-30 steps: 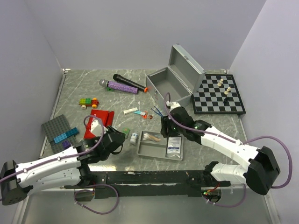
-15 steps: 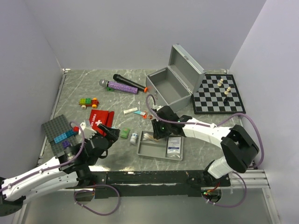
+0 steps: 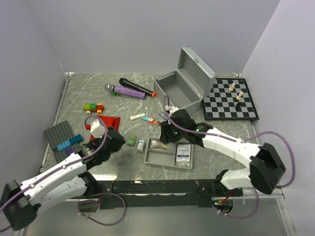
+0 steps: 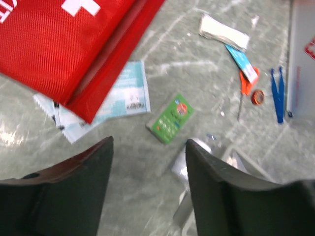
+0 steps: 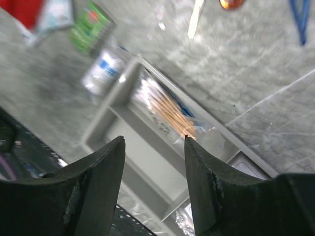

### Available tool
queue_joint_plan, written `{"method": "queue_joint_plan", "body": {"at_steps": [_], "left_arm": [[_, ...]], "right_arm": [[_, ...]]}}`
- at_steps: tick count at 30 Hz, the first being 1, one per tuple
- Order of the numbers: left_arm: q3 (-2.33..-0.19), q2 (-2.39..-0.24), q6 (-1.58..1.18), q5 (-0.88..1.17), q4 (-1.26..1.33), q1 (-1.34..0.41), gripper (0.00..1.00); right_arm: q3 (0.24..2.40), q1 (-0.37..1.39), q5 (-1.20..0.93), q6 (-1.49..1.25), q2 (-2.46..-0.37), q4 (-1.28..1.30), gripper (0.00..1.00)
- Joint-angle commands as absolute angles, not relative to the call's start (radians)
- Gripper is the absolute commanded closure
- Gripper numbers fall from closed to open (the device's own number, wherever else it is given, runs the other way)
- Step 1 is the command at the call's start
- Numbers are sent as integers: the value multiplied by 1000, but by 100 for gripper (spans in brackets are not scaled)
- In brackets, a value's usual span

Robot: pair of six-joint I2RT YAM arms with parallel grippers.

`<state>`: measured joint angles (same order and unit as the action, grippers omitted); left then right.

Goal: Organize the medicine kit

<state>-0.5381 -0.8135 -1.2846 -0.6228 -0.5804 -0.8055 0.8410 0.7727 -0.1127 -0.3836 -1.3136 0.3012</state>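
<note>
Case [image 3: 197,71] lid up, far centre-right on counter [image 3: 83,88]. Divided tray [image 3: 160,158] near centre — right claw [image 5: 153,142] over it, jaws apart, empty. Red pouch [image 4: 59,39] at left. Left claw [image 4: 147,147] spread wide, empty, above green packet [image 4: 170,118].

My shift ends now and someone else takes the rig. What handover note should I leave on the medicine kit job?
Left gripper: open, empty, above the green packet.
Right gripper: open, empty, over the grey tray.
Case: lid open, nothing visible inside.
Done: swab packet and white packet lie in the tray.
Left: red pouch, small bottle, green packet and blue tweezers lie loose; the tray probably goes into the case last.
</note>
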Motion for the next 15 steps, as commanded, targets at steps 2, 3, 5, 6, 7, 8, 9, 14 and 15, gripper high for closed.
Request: {"method": "queue_joint_plan", "body": {"at_steps": [2,3,5,6,7,8,9,14,15], "left_arm": [[-534,-920,-1083,-402,-373,-638,41],[-549,-955,-1062,-387,-362,-624,42],[-590,-1033,-1016,-368,-348,-597,46],[-609,-1089,-1000,-368,-348,-594,47],[-629,-1124,-994,-367,-350,-591,49],[-646,-1159,-989,-367,-350,-586,50],[-658,-1187,-988,-370,-344,-586,51],[-702,-1288,-1026,-420,-339,-586,46],[-718,-1314,-1031,-431,-350,-586,45]], "right_arm": [[796,776,-81,-388,-1169,310,41],[782,776,-80,-390,-1142,311,40],[753,776,-69,-396,-1112,316,40],[746,776,-63,-397,-1103,319,40],[736,776,-57,-397,-1094,322,40],[727,776,-55,-399,-1085,325,40],[720,776,-51,-400,-1075,327,40],[693,776,-52,-410,-1039,325,40],[692,776,-52,-410,-1032,327,40]]}}
